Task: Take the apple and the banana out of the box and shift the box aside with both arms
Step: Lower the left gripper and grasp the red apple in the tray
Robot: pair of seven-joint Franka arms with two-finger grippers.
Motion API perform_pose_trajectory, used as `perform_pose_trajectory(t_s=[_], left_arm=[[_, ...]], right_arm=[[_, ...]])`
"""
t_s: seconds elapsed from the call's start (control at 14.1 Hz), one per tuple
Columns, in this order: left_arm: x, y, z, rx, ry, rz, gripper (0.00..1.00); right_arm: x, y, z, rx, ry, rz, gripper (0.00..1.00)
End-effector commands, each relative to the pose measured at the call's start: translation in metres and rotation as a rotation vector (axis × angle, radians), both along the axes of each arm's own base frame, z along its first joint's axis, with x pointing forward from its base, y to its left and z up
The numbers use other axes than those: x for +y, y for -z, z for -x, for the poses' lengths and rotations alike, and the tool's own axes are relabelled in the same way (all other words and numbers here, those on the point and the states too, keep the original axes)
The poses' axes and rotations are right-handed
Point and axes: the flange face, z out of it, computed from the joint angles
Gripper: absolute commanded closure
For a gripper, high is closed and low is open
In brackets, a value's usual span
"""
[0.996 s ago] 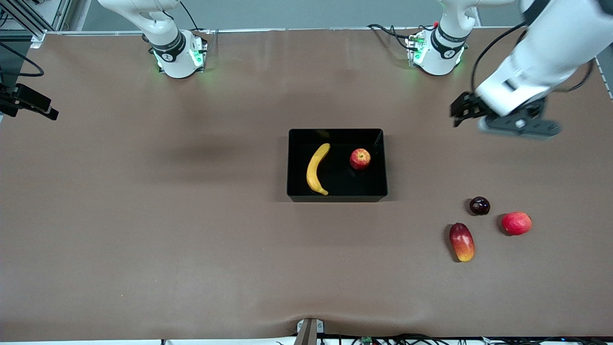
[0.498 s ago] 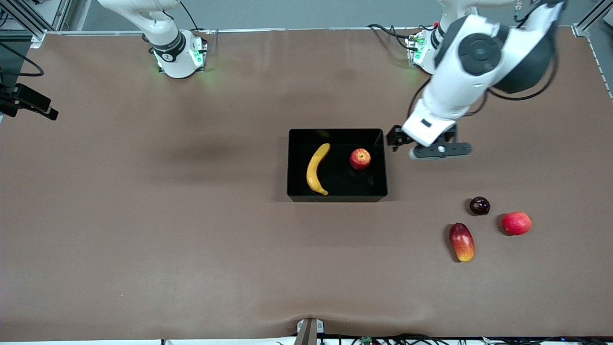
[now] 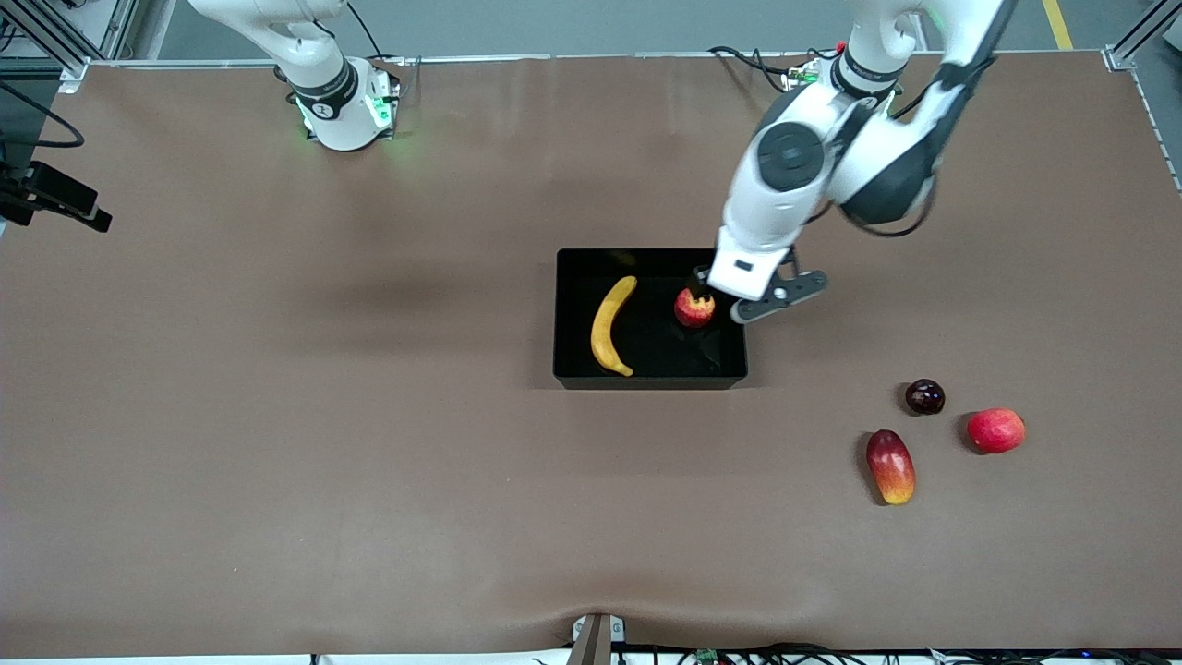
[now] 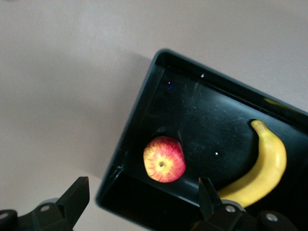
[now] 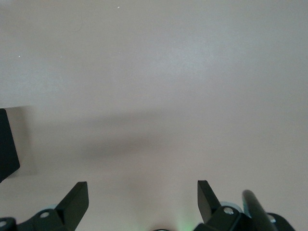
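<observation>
The black box (image 3: 646, 380) lies mid-table with the yellow banana (image 3: 611, 325) and the small red apple (image 3: 694, 312) inside it. My left gripper (image 3: 739, 297) hangs open over the box's wall at the left arm's end, right beside the apple, holding nothing. The left wrist view looks down on the apple (image 4: 164, 159), the banana (image 4: 262, 168) and the box wall (image 4: 137, 115), with the left gripper (image 4: 142, 197) straddling a corner. My right gripper (image 5: 143, 195) is open over bare table, and a corner of the box (image 5: 7, 144) shows at the frame's edge. The right arm waits.
Three loose fruits lie toward the left arm's end, nearer the front camera than the box: an elongated red-yellow fruit (image 3: 890, 466), a small dark round fruit (image 3: 924, 396) and a red round fruit (image 3: 995, 430). A black device (image 3: 55, 199) juts in at the right arm's end.
My left arm has swung from the left arm's end of the table inward to the box's edge beside the apple, its gripper staying open. The fruits and box have not moved.
</observation>
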Motion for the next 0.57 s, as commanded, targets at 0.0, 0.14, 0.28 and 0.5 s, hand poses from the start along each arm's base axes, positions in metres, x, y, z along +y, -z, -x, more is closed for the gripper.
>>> perform_pose_trajectory(t_s=[0.0,0.14,0.28,0.5], left_arm=[[-0.027,0.044,0.007,-0.018,-0.104,-0.024,0.0],[-0.038,0.068,0.012,-0.022,-0.158,-0.036,0.0],[-0.041,0.092,0.015,-0.038,-0.194,-0.059,0.0],[-0.048,0.118,0.024,-0.055,-0.232,-0.105,0.0]], right_arm=[[-0.001,-0.003,-0.001,-0.008,-0.004,-0.013,0.0],[-0.001,-0.003,-0.001,-0.007,-0.004,-0.013,0.0],[0.0,-0.003,-0.001,-0.008,-0.005,-0.012,0.0],[-0.001,-0.003,-0.001,-0.007,-0.004,-0.013,0.0]])
